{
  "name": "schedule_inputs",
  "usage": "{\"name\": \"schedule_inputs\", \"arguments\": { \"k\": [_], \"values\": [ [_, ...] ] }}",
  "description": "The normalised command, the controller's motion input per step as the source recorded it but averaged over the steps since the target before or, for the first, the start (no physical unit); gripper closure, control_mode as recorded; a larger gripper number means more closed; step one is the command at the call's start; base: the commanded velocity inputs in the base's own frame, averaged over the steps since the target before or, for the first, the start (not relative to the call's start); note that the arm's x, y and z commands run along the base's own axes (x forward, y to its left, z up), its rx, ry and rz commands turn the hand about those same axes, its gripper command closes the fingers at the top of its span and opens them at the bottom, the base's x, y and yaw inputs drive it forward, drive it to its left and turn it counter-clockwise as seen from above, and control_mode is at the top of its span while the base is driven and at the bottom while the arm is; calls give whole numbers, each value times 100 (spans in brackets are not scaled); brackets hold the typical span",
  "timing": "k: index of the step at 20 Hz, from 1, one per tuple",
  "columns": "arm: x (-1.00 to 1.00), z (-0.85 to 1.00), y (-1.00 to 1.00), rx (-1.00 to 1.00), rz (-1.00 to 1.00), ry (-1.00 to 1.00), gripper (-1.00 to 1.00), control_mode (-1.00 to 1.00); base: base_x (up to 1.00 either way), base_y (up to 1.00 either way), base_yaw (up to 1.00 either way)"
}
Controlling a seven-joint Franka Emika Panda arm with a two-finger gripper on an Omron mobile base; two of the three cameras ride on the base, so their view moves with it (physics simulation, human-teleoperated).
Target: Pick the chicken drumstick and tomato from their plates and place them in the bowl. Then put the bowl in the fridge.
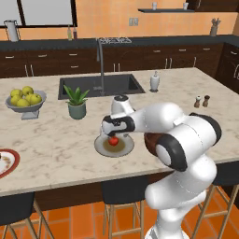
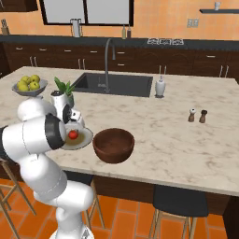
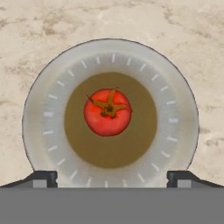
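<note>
The bright red tomato (image 3: 107, 112) lies at the middle of the grey-rimmed plate (image 3: 181, 109) with the brownish centre, near the island's front edge (image 1: 113, 140) (image 2: 73, 135). My gripper (image 3: 112, 177) hangs straight above it, open, the two fingertips (image 3: 43, 178) standing wide apart with nothing between them. The dark brown wooden bowl (image 2: 113, 144) stands empty just right of that plate, partly behind my arm in the left base view (image 1: 150, 141). The red-rimmed plate (image 1: 13, 163) is cut by the left edge; I cannot make out the drumstick on it. The fridge is out of view.
A grey footed bowl of yellow-green apples (image 1: 26, 100) and a potted plant (image 1: 76, 102) stand left of the sink (image 1: 100, 85). A soap dispenser (image 1: 154, 81) and two small shakers (image 1: 202, 101) are further right. Stools (image 2: 179, 200) stand under the counter's front edge.
</note>
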Motion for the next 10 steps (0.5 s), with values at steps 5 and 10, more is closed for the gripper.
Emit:
{"name": "schedule_inputs", "arguments": {
  "k": [5, 10],
  "values": [
    [26, -26, 2, 0, 0, 0, -100, -100, 0, 0, 0],
    [12, -18, 0, 0, 0, 0, -100, -100, 0, 0, 0]
  ]
}}
